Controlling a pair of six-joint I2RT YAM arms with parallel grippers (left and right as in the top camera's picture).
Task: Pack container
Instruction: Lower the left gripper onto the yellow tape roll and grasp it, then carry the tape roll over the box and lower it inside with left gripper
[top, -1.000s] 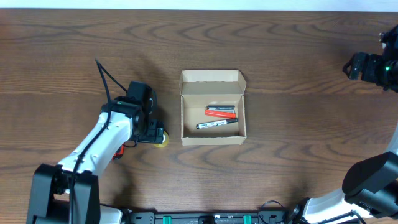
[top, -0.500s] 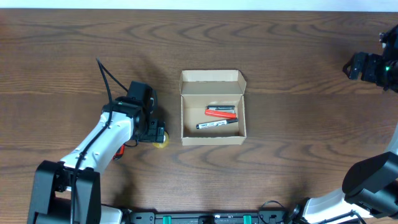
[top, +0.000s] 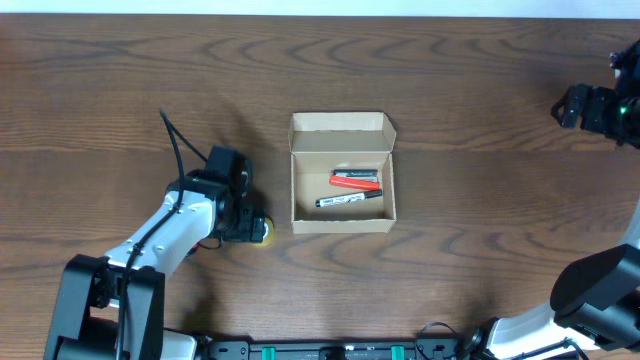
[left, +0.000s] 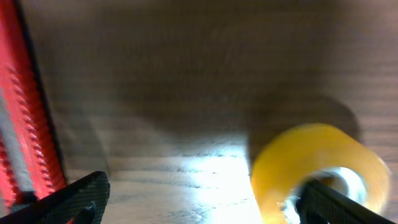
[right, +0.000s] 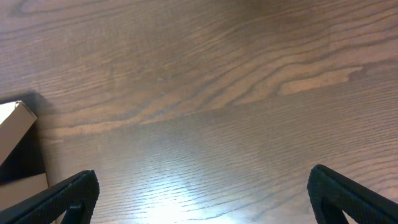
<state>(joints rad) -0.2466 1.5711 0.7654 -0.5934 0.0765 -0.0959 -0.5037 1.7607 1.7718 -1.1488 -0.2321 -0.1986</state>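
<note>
left arm: wrist slid a little toward the near counter edge, cable moved with it | left claw: sits lower in the overhead view and covers more of the tape roll | tape roll: nudged slightly nearward, at the claw's right fingertip

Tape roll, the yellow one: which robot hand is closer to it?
Left. The left gripper is right at the tape roll, one finger by it. The right gripper is far off, beyond the container.
</note>
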